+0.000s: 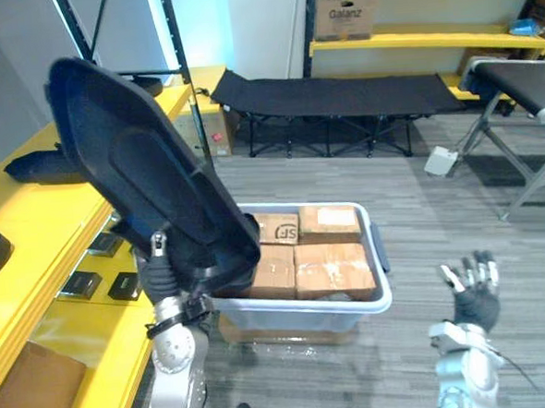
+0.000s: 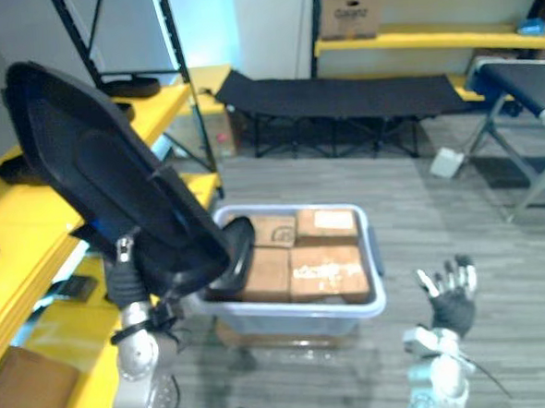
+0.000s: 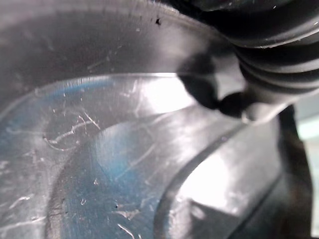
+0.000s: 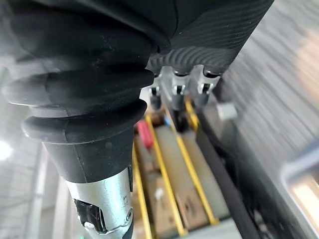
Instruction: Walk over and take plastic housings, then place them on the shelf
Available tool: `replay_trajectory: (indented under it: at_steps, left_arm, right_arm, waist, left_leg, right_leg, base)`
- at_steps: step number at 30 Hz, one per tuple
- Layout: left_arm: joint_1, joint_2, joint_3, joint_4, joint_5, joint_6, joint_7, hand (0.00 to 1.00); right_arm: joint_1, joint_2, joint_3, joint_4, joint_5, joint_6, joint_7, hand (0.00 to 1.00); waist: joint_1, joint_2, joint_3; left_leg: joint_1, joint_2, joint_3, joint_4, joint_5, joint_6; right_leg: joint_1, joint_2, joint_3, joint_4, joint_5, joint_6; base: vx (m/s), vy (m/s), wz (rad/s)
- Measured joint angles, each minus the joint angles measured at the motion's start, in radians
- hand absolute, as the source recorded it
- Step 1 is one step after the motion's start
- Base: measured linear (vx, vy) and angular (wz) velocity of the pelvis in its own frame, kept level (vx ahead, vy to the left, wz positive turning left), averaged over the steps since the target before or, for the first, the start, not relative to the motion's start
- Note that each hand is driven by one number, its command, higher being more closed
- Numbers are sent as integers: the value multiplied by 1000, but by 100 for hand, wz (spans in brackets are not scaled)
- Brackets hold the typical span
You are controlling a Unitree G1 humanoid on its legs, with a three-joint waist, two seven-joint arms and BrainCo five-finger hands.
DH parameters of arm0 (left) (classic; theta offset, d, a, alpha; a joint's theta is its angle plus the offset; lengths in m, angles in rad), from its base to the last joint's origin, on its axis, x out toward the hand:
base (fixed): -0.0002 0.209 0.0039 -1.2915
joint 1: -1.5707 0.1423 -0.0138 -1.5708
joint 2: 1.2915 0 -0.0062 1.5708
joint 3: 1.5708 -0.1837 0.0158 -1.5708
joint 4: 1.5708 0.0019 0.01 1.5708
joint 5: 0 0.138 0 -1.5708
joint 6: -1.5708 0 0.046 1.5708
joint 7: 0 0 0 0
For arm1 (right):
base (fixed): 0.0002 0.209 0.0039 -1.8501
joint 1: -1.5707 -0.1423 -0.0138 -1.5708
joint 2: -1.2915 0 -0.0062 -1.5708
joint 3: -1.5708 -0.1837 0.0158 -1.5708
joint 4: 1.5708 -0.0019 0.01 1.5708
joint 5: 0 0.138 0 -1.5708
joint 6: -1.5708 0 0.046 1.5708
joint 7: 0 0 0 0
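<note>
A large black plastic housing (image 1: 141, 166) is tilted up in the air, its top over the yellow shelf (image 1: 33, 228) and its lower end over the left corner of a clear bin (image 1: 382, 294). My left hand (image 1: 168, 266) grips its lower end from below; the wrist view shows the scratched housing (image 3: 124, 164) right against a dark fingertip (image 3: 224, 104). My right hand (image 1: 472, 289) hovers open and empty over the floor, right of the bin, its fingers (image 4: 177, 92) straight. Another dark housing (image 1: 43, 167) lies on the shelf.
The bin holds several cardboard boxes (image 1: 332, 265). Small black parts (image 1: 83, 285) and a brown box (image 1: 25, 395) sit on the lower shelf level. A black folding cot (image 1: 340, 93) stands beyond the bin, and a metal-legged stand (image 1: 524, 87) at the far right.
</note>
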Motion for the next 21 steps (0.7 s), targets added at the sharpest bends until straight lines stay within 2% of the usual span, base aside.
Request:
replay_trajectory:
  at_steps: [3,6,14,18,20,21]
  left_arm:
    - [7,-1,59,-60,-40,30,-80,100]
    - [34,-3,123,-112,-39,47,-116,100]
    - [126,-23,264,-189,25,50,-83,100]
    - [165,-38,326,-245,47,48,-72,100]
    - [187,-56,348,-265,47,47,-66,100]
    - [201,-69,362,-280,47,47,-63,100]
  right_arm:
    - [-57,-1,-62,-33,-41,55,-13,0]
    - [-91,-9,-62,-50,-62,89,-3,0]
    - [-154,-10,56,-50,-91,98,14,0]
    - [-208,-9,134,-45,-110,108,18,0]
    - [-240,-9,176,-25,-119,111,30,0]
    - [-260,-9,199,-14,-120,117,34,0]
  waist:
    - [-1,10,-3]
    - [1,18,-6]
    - [36,41,3]
    - [87,37,6]
    - [94,30,11]
    - [108,26,12]
  left_leg:
    - [0,0,0,0,0,0]
    - [1,-1,-6,0,0,0]
    - [-25,-14,-63,0,1,0]
    - [-40,-19,-84,0,10,0]
    - [-39,-34,-119,0,17,2]
    - [-41,-38,-130,0,21,0]
  right_leg:
    - [2,0,-3,-1,0,0]
    - [14,0,-16,-3,0,0]
    - [51,-9,-121,-7,-18,13]
    - [64,-10,-165,-8,-23,11]
    - [88,-17,-207,-2,-40,18]
    - [89,-22,-222,10,-48,18]
  base:
    - [0,0,0]
    - [4,-1,8]
    - [10,8,37]
    - [30,6,36]
    - [59,-5,56]
    - [36,0,31]
